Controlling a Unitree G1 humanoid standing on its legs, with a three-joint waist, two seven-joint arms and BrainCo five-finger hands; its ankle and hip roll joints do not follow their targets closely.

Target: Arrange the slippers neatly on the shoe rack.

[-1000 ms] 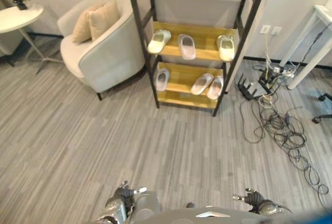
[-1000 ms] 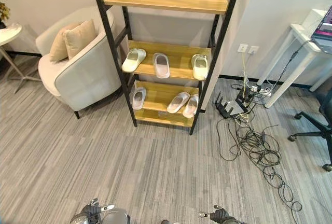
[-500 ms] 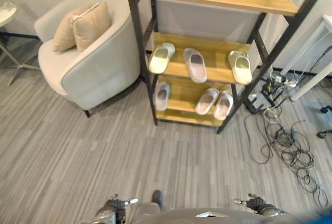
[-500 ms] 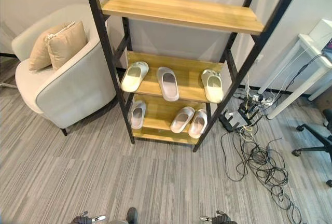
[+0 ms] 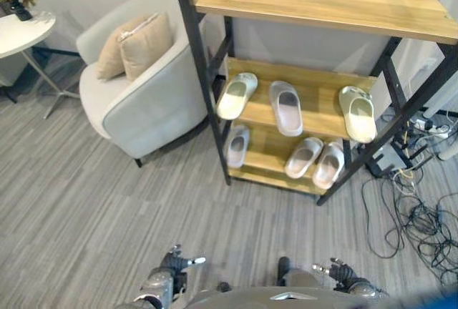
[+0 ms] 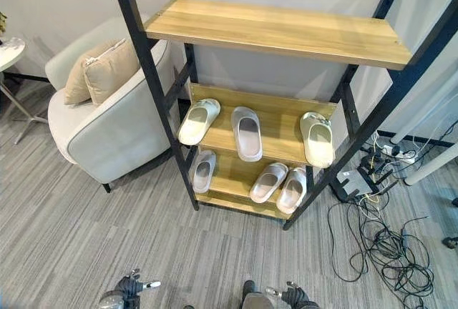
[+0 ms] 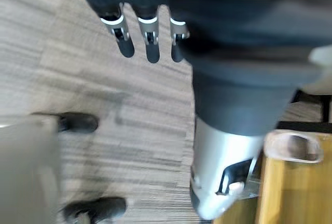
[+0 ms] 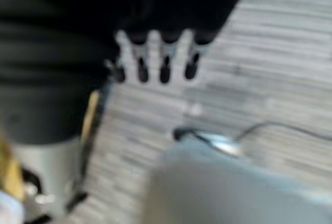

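Left wrist view: left hand (image 7: 148, 37) fingers straight; slipper (image 7: 293, 148) seemingly on rack.

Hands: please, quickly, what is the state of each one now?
Left hand: open, fingers straight, holding nothing.
Right hand: open, fingers straight, holding nothing.

Pretty evenly lit room, soft bright light coming from overhead, no harsh glare anywhere. The top shelf (image 5: 322, 5) throws a grey shade onto the wall (image 5: 300, 44) behind it, and the lower shelves sit a bit dimmer. There's a soft dark shadow on the floor (image 5: 86, 209) under the armchair (image 5: 143, 101). The shoe rack (image 5: 204, 80) posts splay outward toward the upper corners. Small bright glints show on the left hand (image 7: 148, 42); the right hand (image 8: 163, 58) cover reads near black.
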